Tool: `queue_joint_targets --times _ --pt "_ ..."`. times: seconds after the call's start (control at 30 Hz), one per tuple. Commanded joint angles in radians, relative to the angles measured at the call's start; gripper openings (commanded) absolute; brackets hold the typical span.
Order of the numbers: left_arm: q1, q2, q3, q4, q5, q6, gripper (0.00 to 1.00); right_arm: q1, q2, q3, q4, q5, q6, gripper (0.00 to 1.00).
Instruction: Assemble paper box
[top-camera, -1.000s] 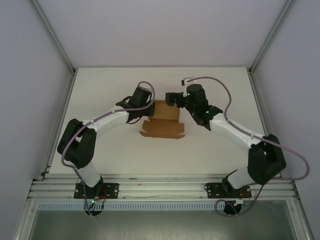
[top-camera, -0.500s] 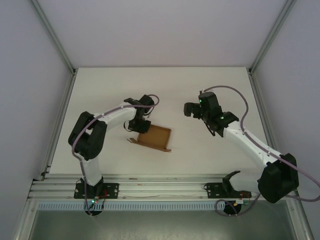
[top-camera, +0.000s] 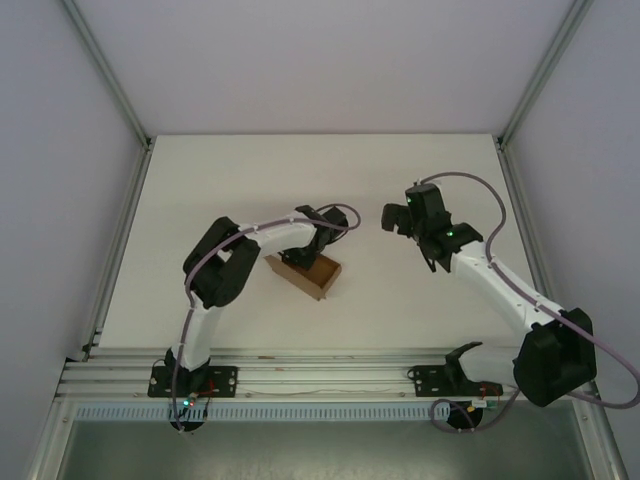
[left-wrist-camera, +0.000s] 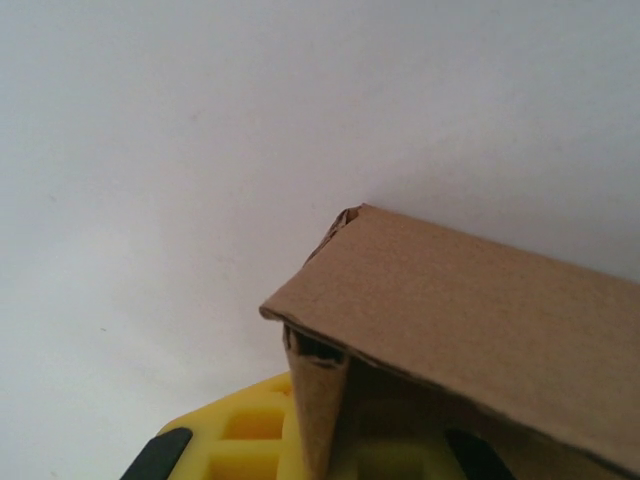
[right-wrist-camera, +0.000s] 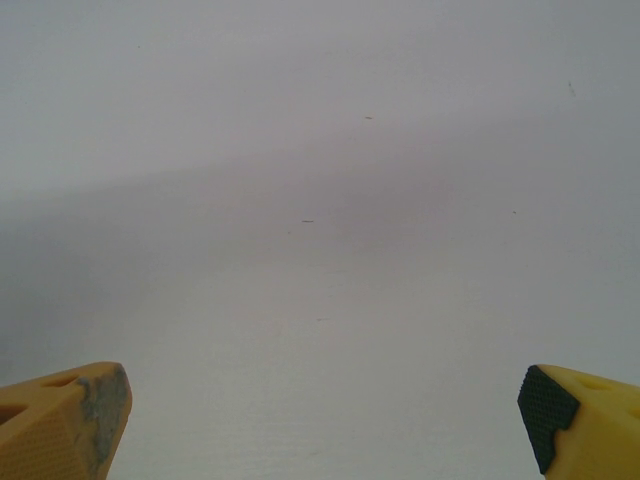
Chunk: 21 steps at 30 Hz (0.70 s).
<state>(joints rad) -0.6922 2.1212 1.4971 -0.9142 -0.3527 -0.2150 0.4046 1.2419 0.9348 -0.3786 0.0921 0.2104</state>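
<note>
Paper box (top-camera: 308, 274) has shifted nearer, in left pincer (top-camera: 297, 256).

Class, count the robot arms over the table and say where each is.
2. The left arm curls in to the paper box in the middle; the right arm stands apart, right of it.

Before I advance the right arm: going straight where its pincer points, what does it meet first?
Probably the bare white table; nothing shows between the open right pincer and it, though depth is unclear.
</note>
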Motion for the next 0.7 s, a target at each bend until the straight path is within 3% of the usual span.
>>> queue_joint_targets --times 0.0,0.07,0.1,0.17,0.3,0.4,0.67 --pt "-0.015 0.061 -0.037 0.153 -0.108 0.085 0.00 -0.007 -0.008 -0.014 -0.002 0.042 0.006 1.00" --pt "-0.020 0.048 -0.038 0.193 -0.097 0.166 0.00 -0.009 -0.009 -0.014 -0.001 0.038 -0.003 1.00" --pt "-0.018 0.038 -0.030 0.202 -0.084 0.195 0.08 -0.010 -0.009 -0.014 0.000 0.033 -0.007 1.00" --pt "-0.018 0.012 0.004 0.193 -0.037 0.256 0.29 -0.010 -0.010 -0.008 -0.006 0.018 -0.014 1.00" --pt "-0.016 -0.068 0.038 0.176 0.075 0.330 0.62 -0.010 -0.032 -0.007 -0.028 -0.042 -0.052 1.00" --pt "-0.015 -0.118 0.080 0.118 0.150 0.357 0.99 -0.012 -0.054 -0.020 -0.026 -0.101 -0.098 1.00" --pt "0.002 -0.260 0.139 0.087 0.310 0.316 1.00 -0.013 -0.080 -0.017 -0.005 -0.232 -0.223 1.00"
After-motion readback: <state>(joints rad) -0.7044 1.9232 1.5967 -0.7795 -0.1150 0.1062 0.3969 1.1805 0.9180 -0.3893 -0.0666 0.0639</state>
